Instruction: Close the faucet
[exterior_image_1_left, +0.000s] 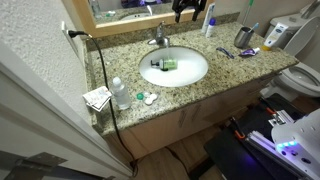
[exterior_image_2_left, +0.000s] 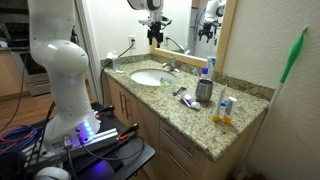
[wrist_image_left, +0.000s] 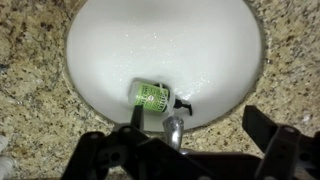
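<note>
The gripper (wrist_image_left: 195, 145) is released: its two fingers (wrist_image_left: 112, 158) stand wide apart in the wrist view and hold nothing. It hangs above the faucet (wrist_image_left: 173, 128), well clear of it in an exterior view (exterior_image_2_left: 172, 66). The spread probably leaves room to come down on the lever, or to push it with one finger. The wrist view shows only the curved spout between the fingers, jutting over the basin (wrist_image_left: 120, 50). The lever itself cannot be made out, nor whether water runs.

The faucet sits at the back rim of the basin, in front of the mirror. That would explain why the arm reaches in from above and not from the side.

A green bottle (wrist_image_left: 152, 96) lies on its side in the basin just below the spout. It is clear of the faucet and should not hinder the move.

The count is one gripper, one faucet, one basin and one green bottle. Farther out on the counter (exterior_image_1_left: 120, 60) stand one cup (exterior_image_1_left: 243, 37) and one blue-capped bottle (exterior_image_1_left: 209, 22), both away from the gripper.
</note>
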